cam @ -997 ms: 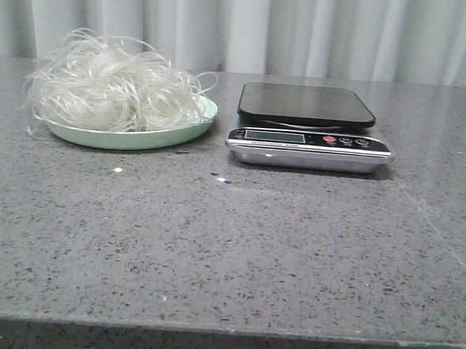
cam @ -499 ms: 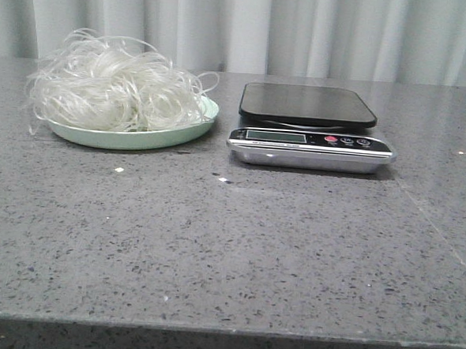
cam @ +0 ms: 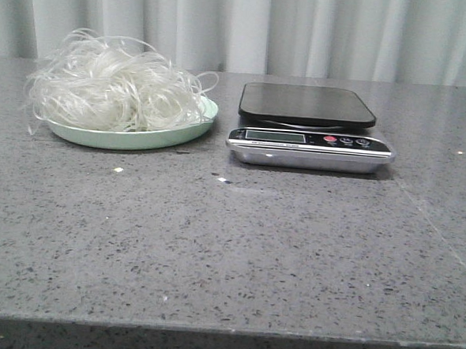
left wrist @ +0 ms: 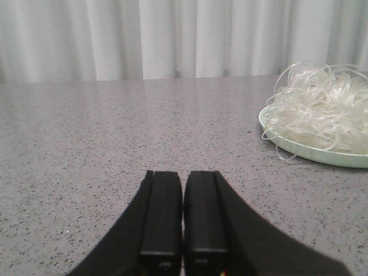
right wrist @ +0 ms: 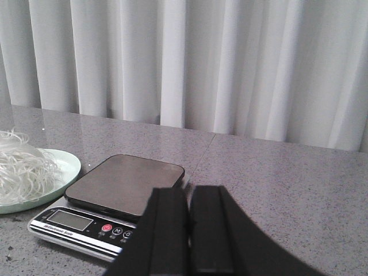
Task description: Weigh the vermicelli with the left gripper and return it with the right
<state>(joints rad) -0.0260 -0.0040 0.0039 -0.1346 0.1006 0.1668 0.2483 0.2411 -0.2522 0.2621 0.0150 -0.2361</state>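
Observation:
The vermicelli (cam: 112,84), a fluffy nest of translucent whitish strands, lies on a pale green plate (cam: 152,138) at the back left of the table. It also shows in the left wrist view (left wrist: 322,106) and the right wrist view (right wrist: 20,169). A kitchen scale (cam: 308,106) with a black platform and a silver front stands to the plate's right; its platform is bare. My left gripper (left wrist: 183,181) is shut and empty, low over the table, well short of the plate. My right gripper (right wrist: 190,195) is shut and empty, near the scale (right wrist: 123,184). Neither gripper shows in the front view.
A grey speckled stone table (cam: 228,253) carries everything. A few small white crumbs (cam: 118,170) lie in front of the plate. A white curtain (cam: 305,29) hangs behind the table's far edge.

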